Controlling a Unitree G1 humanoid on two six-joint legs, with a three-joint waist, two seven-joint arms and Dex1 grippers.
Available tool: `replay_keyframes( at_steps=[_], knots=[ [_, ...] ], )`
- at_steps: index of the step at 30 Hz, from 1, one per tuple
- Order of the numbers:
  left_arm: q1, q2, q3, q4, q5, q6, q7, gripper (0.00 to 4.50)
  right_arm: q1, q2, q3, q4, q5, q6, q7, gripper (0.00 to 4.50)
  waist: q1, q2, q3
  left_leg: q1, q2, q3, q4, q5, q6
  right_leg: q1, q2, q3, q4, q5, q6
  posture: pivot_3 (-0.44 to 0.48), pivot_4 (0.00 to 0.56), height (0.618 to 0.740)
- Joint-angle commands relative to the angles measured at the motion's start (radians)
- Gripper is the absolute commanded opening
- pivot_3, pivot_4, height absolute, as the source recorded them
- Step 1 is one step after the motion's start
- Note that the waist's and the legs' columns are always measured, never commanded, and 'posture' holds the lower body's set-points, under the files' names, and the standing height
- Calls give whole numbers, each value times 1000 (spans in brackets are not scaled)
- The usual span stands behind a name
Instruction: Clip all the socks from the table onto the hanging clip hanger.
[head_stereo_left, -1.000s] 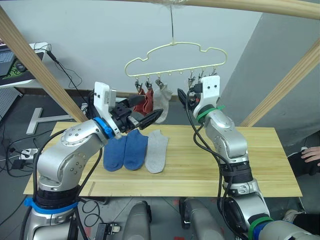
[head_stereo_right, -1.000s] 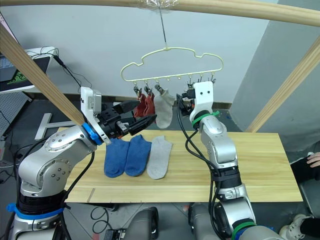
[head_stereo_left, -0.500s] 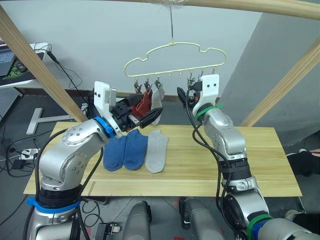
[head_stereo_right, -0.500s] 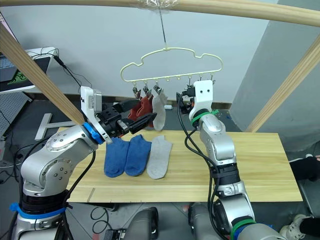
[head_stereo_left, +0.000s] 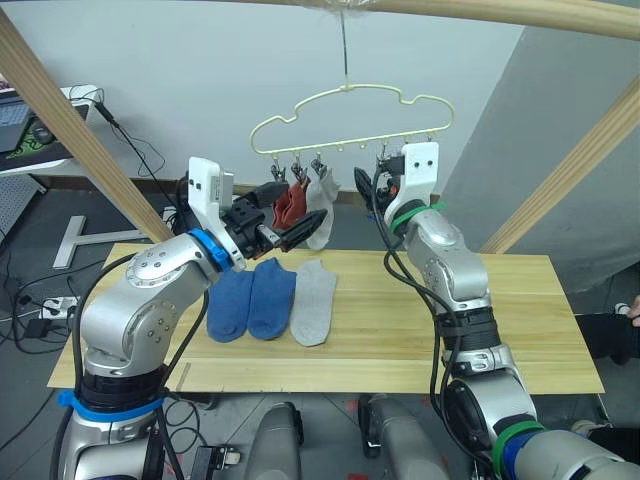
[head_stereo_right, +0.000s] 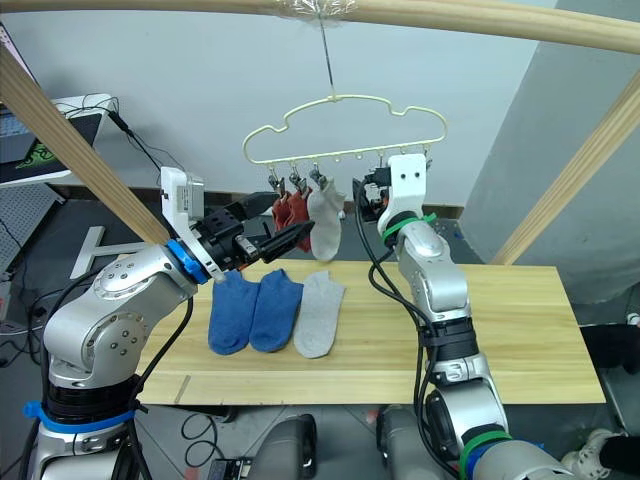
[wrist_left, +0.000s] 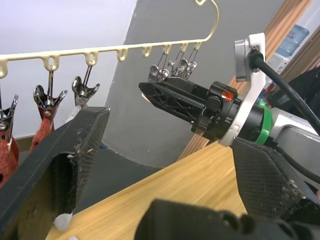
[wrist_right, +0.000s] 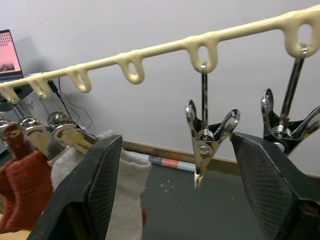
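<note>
three short ankle socks (head_stereo_left: 272, 300) lie side by side on the long pale wooden desk (head_stereo_left: 520, 330); three more hang left on the thin wire clip hanger (head_stereo_left: 345, 125) above.

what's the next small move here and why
Probably bring the right gripper's fingers around a free clip and squeeze it open. Both grippers are open and empty, three socks already hang on the clip hanger, and the right gripper sits at a free clip.
</note>
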Motion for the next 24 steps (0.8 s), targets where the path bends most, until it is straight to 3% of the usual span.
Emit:
replay_keyframes(
  at_steps=[1,24],
  knots=[
    [-19,-1,12,-15,6,-22,-5,4500,-32,0,-11,-15,14,-27,-1,3210,0,0,0,0,0,0,0,0,0,0,0,0,0,0,0,60,250,740],
    [-69,-25,0,-27,12,-40,-23,4500,-83,2,0,50,8,-82,12,3210,0,0,0,0,0,0,0,0,0,0,0,0,0,0,0,60,251,740]
  ],
)
